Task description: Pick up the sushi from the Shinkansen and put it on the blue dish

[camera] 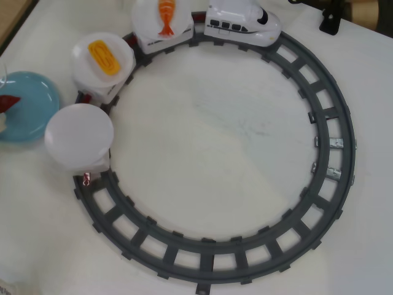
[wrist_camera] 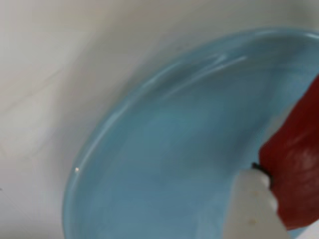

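The dark-red sushi [wrist_camera: 299, 164] sits against my white fingertip [wrist_camera: 254, 209] just over the blue dish [wrist_camera: 164, 164]; only one finger shows there. In the overhead view the sushi [camera: 8, 102] is at the left edge over the blue dish [camera: 31, 92], and my gripper [camera: 2, 112] is mostly cut off by the frame edge. The gripper [wrist_camera: 271, 177] appears shut on the sushi. The white Shinkansen [camera: 242, 21] stands at the top of the track, pulling plate cars.
A grey circular track [camera: 334, 123] fills the table. The train's white plates carry an orange shrimp [camera: 166, 15] and a yellow egg piece [camera: 103, 56]; the last white plate [camera: 78, 136] is empty and stands next to the blue dish.
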Motion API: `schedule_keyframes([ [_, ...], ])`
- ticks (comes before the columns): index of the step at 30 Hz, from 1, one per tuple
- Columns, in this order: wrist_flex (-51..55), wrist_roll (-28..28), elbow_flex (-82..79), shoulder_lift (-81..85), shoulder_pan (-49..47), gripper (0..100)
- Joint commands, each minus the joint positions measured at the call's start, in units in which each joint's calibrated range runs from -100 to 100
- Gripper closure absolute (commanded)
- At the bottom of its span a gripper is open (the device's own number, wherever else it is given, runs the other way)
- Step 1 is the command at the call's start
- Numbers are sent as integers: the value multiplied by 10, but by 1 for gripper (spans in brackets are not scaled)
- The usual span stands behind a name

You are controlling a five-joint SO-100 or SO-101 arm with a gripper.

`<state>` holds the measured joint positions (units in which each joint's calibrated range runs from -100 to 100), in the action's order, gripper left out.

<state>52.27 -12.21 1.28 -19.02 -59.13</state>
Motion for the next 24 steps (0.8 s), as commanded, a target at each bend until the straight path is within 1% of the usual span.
schedule_keyframes([
  [1, 1, -2, 1, 6, 8, 84],
  [3, 0, -3, -3, 6, 8, 83],
  [16, 2, -3, 4, 16, 15, 83],
  [18, 25, -3, 21, 26, 22, 83],
  [24, 164, 1, 65, 110, 23, 84],
])
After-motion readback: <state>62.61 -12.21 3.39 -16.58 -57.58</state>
